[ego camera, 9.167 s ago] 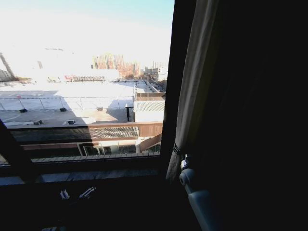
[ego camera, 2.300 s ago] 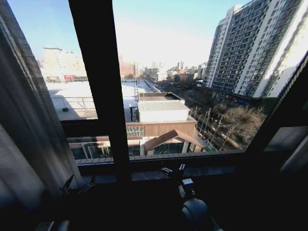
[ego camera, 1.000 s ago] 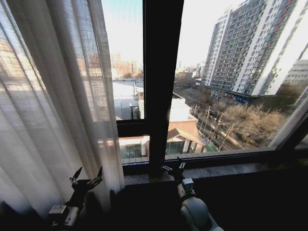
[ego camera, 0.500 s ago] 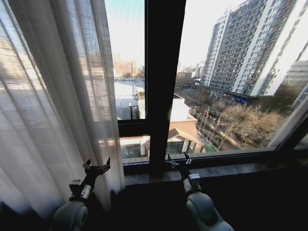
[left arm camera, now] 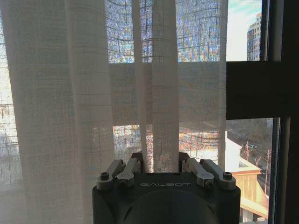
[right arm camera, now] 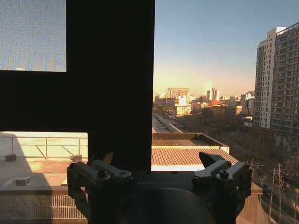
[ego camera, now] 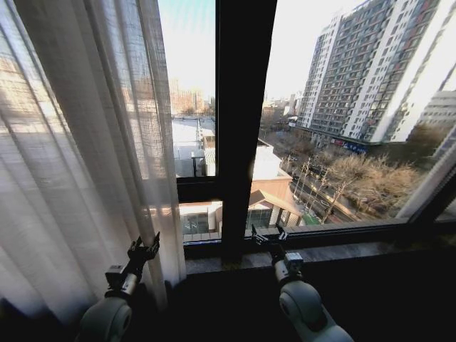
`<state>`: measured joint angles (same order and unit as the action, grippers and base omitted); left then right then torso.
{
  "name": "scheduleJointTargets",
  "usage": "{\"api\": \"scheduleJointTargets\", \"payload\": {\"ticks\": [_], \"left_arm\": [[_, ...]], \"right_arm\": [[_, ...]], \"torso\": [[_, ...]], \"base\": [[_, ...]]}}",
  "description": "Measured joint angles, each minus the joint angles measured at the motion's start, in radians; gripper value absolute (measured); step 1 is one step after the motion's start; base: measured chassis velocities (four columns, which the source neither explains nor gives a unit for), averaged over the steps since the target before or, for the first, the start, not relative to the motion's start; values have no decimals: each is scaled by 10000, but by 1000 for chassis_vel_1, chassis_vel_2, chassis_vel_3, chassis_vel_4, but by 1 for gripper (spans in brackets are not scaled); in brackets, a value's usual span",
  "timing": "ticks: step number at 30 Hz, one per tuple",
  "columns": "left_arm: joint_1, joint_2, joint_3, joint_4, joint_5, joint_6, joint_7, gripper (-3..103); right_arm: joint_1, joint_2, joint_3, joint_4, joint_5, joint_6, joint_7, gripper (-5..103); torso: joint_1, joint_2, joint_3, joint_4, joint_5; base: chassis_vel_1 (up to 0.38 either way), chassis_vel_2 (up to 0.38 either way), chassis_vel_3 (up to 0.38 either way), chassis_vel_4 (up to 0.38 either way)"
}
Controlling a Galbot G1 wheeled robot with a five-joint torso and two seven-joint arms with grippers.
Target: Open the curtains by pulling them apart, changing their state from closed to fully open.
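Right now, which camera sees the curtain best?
The head view: the curtain hangs tall on the left side of the window, with the left gripper at its lower edge. The left wrist view shows its pleats close up, a fold between the open fingers. The right wrist view faces the window frame and city.

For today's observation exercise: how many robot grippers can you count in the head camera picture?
2. The left gripper is low on the left, against the sheer curtain; the right gripper is low at centre, by the dark window frame.
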<state>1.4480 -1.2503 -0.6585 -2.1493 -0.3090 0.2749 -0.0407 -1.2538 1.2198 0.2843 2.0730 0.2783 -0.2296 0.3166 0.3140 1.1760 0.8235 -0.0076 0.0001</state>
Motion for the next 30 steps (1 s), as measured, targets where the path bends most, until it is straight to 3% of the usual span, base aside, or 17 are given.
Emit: {"api": "scheduleJointTargets", "payload": {"ticks": [6,9,11,30], "left_arm": [[87,-86,-233,-210,-190,35,18,20],[180,-76,-456,-388,-350,111,33,4],[217,-48,-556,-471,-408,168,120,2],[568,-297,-796,-928,-512,267,209,0]], "right_arm": [[0,-13,-29,10,0,-17,-4,100],[-8,-15,-67,37,-6,-21,-10,100],[-20,-4,-93,43,-10,-21,-14,100],[-230,54,-334,325,-61,-109,-81,100]], "torso": [[0,0,0,-1,1],[-1,0,0,0,0],[0,0,0,0,0],[-1,0,0,-1,1]], "base": [[0,0,0,0],[0,0,0,0],[0,0,0,0],[0,0,0,0]]}}
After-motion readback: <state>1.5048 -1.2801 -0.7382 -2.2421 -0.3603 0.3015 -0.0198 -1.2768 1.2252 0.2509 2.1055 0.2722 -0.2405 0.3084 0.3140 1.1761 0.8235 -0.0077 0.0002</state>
